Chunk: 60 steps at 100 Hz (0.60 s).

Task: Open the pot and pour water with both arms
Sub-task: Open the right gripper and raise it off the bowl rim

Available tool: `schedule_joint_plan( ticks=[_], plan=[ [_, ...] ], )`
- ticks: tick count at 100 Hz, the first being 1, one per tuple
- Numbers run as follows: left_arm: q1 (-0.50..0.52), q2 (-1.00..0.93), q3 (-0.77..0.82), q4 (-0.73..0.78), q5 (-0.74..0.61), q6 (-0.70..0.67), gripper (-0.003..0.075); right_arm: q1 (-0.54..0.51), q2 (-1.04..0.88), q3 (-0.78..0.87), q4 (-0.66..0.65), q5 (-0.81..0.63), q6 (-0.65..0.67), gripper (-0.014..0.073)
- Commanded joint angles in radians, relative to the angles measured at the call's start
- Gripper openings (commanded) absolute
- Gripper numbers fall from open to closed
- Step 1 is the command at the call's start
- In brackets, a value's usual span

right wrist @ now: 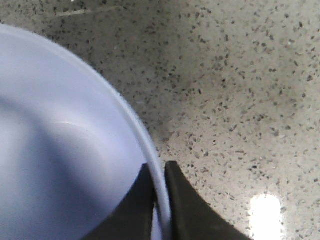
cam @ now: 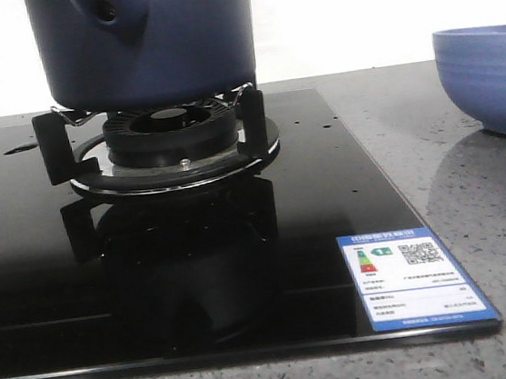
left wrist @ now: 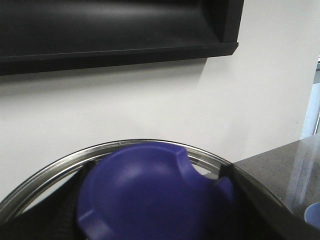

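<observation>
The right gripper [right wrist: 160, 200] is closed on the rim of the bowl [right wrist: 60, 150], one finger inside the wall and one outside, with the thin edge between them. The left gripper [left wrist: 155, 200] has its dark fingers [left wrist: 255, 200] on both sides of a blue knob [left wrist: 145, 195]; it seems to clamp the knob, which sits in the middle of a lid [left wrist: 50, 170] with a shiny metal rim. Behind the lid there is a white wall and a dark shelf. In the front view the pot [cam: 153, 36] stands on the burner [cam: 174, 139] of the black glass stove [cam: 154, 283], its handle socket turned toward the camera. The bowl [cam: 487, 76] rests on the speckled counter [cam: 482, 191], well apart from the pot, beyond the stove's right edge. The glass in front of the burner is bare except for a label [cam: 416, 276] at the near right corner.
</observation>
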Motion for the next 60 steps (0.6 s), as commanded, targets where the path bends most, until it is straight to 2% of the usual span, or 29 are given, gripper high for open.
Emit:
schedule_joint_plan(
  ticks=[1, 9, 21, 28, 41, 60],
  plan=[
    [-0.006, -0.026, -0.036, -0.009, -0.102, -0.002, 0.0333, -0.002, -0.031, -0.013, 0.012, -0.012, -0.015, -0.0027],
    [-0.006, -0.026, -0.036, -0.009, -0.102, -0.002, 0.0333, -0.002, -0.042, -0.027, 0.023, -0.012, -0.017, 0.009],
    [-0.006, -0.026, -0.036, -0.009, -0.102, -0.002, 0.0333, -0.002, -0.065, -0.082, 0.027, 0.008, -0.012, 0.04],
    [-0.006, -0.026, -0.036, -0.009, -0.102, -0.002, 0.0333, -0.002, -0.083, -0.128, 0.029, 0.035, -0.01, 0.0509],
    [-0.006, -0.024, -0.036, -0.009, -0.102, -0.002, 0.0333, -0.002, -0.127, -0.205, 0.049, 0.074, -0.01, 0.0524],
    [-0.008, 0.009, -0.036, -0.048, -0.101, -0.002, 0.0333, -0.002, -0.229, -0.228, 0.153, 0.073, -0.017, 0.0524]
  ],
)
